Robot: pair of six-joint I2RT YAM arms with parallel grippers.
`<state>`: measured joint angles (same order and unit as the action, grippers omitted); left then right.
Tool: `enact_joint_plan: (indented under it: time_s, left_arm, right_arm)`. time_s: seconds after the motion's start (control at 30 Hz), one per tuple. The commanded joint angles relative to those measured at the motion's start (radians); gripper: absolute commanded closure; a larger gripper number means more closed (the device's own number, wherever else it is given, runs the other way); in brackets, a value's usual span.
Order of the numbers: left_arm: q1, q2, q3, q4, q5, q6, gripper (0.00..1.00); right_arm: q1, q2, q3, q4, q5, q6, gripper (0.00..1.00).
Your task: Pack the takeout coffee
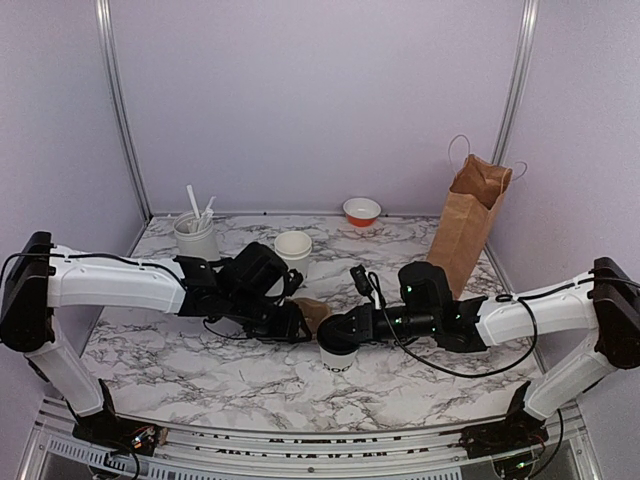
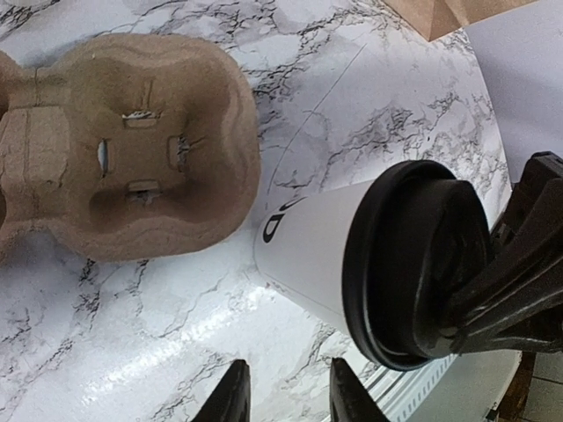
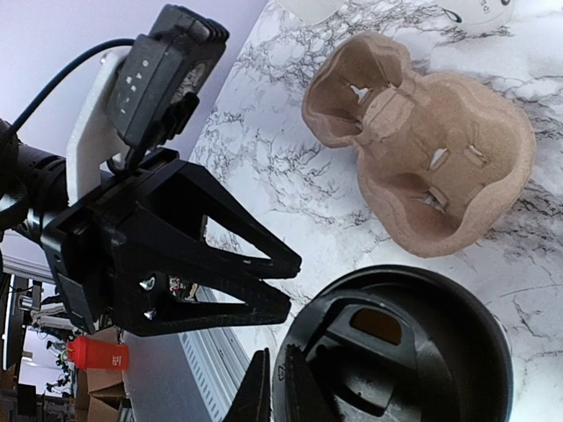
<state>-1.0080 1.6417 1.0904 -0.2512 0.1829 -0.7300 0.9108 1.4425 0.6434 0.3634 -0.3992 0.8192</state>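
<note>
The takeout coffee (image 1: 337,358), a white paper cup with dark lettering and a black lid, is at the table's middle, just in front of a brown pulp cup carrier (image 1: 314,312). My right gripper (image 1: 337,336) comes in from the right and is shut on the rim of the lid (image 3: 396,352), one finger inside the rim and one outside (image 3: 276,356). In the left wrist view the coffee (image 2: 317,255) lies beside the carrier (image 2: 123,149). My left gripper (image 2: 288,365) hovers open to the cup's left, nothing between its fingers, and also shows in the top view (image 1: 297,322).
A brown paper bag (image 1: 468,220) stands open at the back right. At the back left are a white utensil holder (image 1: 196,238) and a lidless white cup (image 1: 293,248). A small orange bowl (image 1: 361,210) sits by the back wall.
</note>
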Motion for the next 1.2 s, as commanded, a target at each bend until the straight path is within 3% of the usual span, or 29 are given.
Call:
enact_joint_plan:
  time_s: [0.0, 0.9, 1.17]
  left_arm:
    - [-0.015, -0.003, 0.049, -0.018, 0.018, 0.002, 0.69]
    - [-0.03, 0.062, 0.068, -0.012, 0.033, 0.005, 0.69]
    - [-0.035, 0.097, 0.049, -0.081, 0.006, 0.031, 0.68]
  right_arm:
    - [0.002, 0.041, -0.021, -0.091, 0.017, 0.004, 0.93]
    - [0.002, 0.048, -0.044, -0.06, 0.008, 0.018, 0.93]
    - [0.001, 0.051, -0.052, -0.051, 0.008, 0.021, 0.93]
